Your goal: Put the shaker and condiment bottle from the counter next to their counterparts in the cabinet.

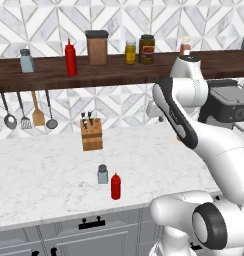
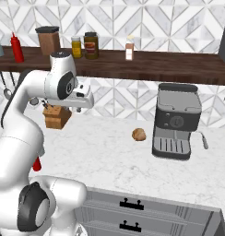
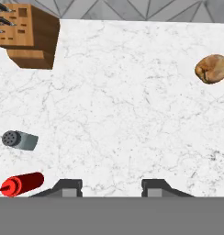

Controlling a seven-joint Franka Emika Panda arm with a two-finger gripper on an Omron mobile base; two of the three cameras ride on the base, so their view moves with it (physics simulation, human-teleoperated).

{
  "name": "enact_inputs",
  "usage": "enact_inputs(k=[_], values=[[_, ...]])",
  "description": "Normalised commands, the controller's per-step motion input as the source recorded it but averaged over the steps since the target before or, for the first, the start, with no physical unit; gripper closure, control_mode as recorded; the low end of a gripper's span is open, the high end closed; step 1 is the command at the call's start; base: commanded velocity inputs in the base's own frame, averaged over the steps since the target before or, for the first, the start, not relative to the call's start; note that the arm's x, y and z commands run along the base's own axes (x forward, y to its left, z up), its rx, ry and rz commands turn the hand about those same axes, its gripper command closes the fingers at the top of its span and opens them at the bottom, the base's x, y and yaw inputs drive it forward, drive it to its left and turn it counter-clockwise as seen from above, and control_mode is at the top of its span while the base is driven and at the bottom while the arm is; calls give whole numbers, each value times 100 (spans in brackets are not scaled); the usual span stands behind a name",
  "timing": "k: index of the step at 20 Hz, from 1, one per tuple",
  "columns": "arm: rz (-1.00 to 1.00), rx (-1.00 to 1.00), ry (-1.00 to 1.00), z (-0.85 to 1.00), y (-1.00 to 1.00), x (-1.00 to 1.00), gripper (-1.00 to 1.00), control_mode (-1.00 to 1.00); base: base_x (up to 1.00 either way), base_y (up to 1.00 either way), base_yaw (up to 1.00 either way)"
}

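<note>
On the cabinet shelf's left end stand the matching shaker and matching red bottle, then a brown canister and jars. Below, on the desk, the knife block sits toward the back edge. Near the front edge the shaker and the condiment bottle stand just beside each other, both upright. Further right, a brown bread roll lies beside the coffee machine. The gripper hangs over bare marble, fingers parted, grasping nothing.
</note>
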Motion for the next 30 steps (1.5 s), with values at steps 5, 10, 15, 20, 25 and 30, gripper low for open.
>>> enact_inputs(k=[5,10,15,20,25,30], values=[[0,0,0,-27,0,0,-100,-100,0,0,0],[0,0,0,-56,0,0,-100,-100,0,0,0],[1,0,1,-33,-1,0,-100,-100,0,0,0],[1,4,1,-26,13,0,-100,-100,0,0,0],[0,4,1,-35,35,0,-100,-100,0,0,0],[0,1,3,-37,52,4,-100,-100,0,0,0]])
